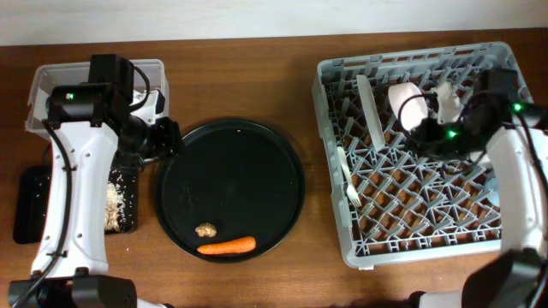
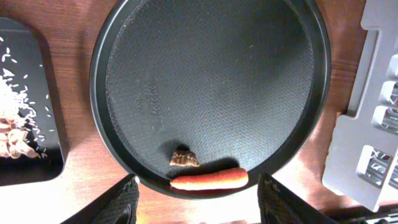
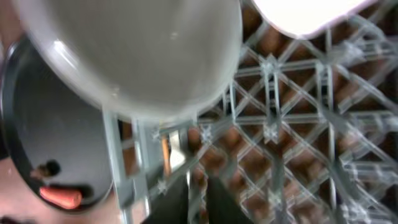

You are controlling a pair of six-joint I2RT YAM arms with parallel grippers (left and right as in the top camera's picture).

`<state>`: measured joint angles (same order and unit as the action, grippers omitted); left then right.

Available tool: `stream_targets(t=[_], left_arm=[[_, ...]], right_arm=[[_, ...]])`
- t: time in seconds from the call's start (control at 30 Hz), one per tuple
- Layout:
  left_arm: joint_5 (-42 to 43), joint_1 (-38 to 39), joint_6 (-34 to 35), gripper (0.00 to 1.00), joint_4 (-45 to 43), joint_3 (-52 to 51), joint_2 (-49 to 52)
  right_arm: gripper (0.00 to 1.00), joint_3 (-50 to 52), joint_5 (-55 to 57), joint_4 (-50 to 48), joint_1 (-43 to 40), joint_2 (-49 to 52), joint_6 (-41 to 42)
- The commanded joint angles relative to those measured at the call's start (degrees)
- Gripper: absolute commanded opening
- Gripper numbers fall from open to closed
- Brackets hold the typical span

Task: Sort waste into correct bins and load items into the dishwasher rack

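The orange carrot [image 1: 227, 246] and the small brown lump [image 1: 205, 229] lie at the front of the large round black tray [image 1: 257, 145]. My left gripper [image 1: 167, 137] is open and empty at that tray's left rim. In the left wrist view the carrot [image 2: 209, 180] and the lump [image 2: 184, 158] appear near its fingertips. The grey dishwasher rack [image 1: 501, 64] holds the upright white plate [image 1: 371, 111], the pale pink bowl [image 1: 409, 103] and the cream fork [image 1: 347, 175]. My right gripper [image 1: 432, 137] is shut and empty over the rack pegs [image 3: 199, 199], just below the bowl [image 3: 143, 50].
The clear tub [image 1: 51, 85] stands at the back left, partly under my left arm. The shallow black tray [image 1: 30, 205] at the front left holds rice scraps [image 1: 114, 205], also seen in the left wrist view [image 2: 15, 106]. A pale cup-like item [image 1: 445, 98] sits in the rack.
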<state>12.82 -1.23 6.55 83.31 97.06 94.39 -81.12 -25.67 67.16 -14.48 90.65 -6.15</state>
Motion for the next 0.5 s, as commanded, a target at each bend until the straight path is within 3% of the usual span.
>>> stream_targets(t=[0.0,0.2,0.33,0.4,0.47], left_arm=[[1.1,0.1,0.6,0.61,0.4,-0.6,-0.2],[1.4,3.0,6.0,0.61,1.0,-4.4,-0.2],[1.3,6.9,13.6,0.61,0.9,-9.7,-0.2],[1.3,9.0,17.1,0.61,0.7,-12.7,-0.2],[1.3,10.9,20.0,0.61,-0.5,-15.8,-0.2]], right_arm=[[0.18,-2.0,3.1,5.3,0.4,-5.1,-0.3],[0.21,-1.9,6.8,14.7,5.0,-6.1,-0.2],[0.23,-1.0,18.7,17.1,10.8,-6.1,9.0],[0.27,-0.5,25.9,18.1,13.2,-6.1,14.6],[0.39,0.6,29.1,18.2,15.3,-6.1,17.7]])
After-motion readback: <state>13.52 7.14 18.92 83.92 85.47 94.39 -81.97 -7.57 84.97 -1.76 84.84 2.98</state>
